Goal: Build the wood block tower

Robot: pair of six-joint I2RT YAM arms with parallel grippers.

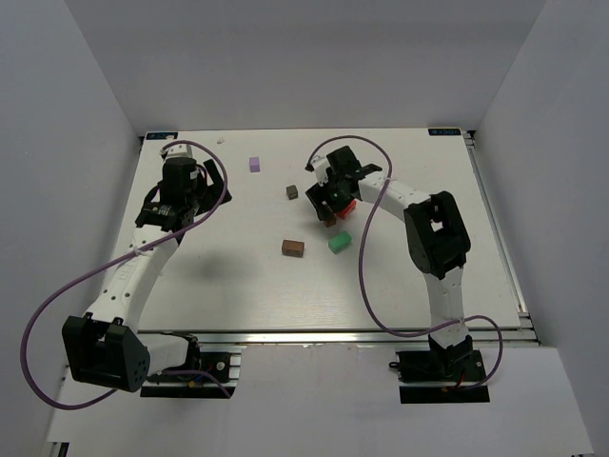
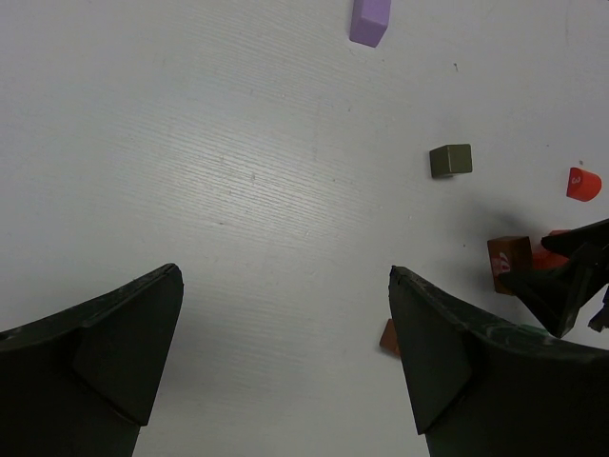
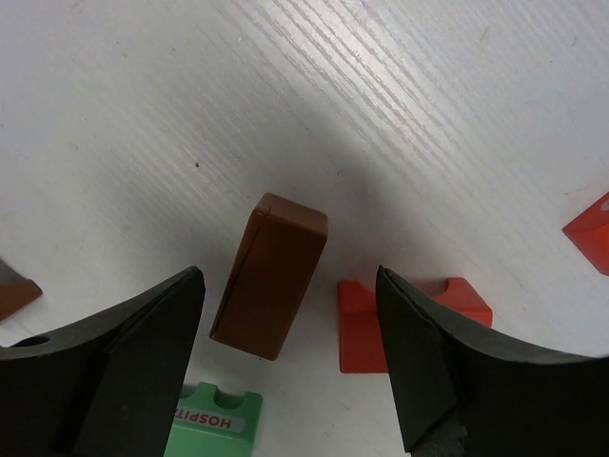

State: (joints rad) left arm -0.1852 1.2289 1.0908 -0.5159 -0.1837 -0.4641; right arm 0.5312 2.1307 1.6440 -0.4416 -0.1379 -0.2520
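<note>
Only your right wrist view shows the brown bar sitting between the parted fingers of the right gripper, just left of centre, while the left gripper gapes wide over the table at far left.

**Bright, Even Light; Soft Shadows**

Diffuse overhead light keeps the white counter bright in the top view, with faint grey shadows beneath both arms. In the right wrist view, shade pools around the brown bar. The counter grain is sharp, while the black jaws show little detail.
</note>
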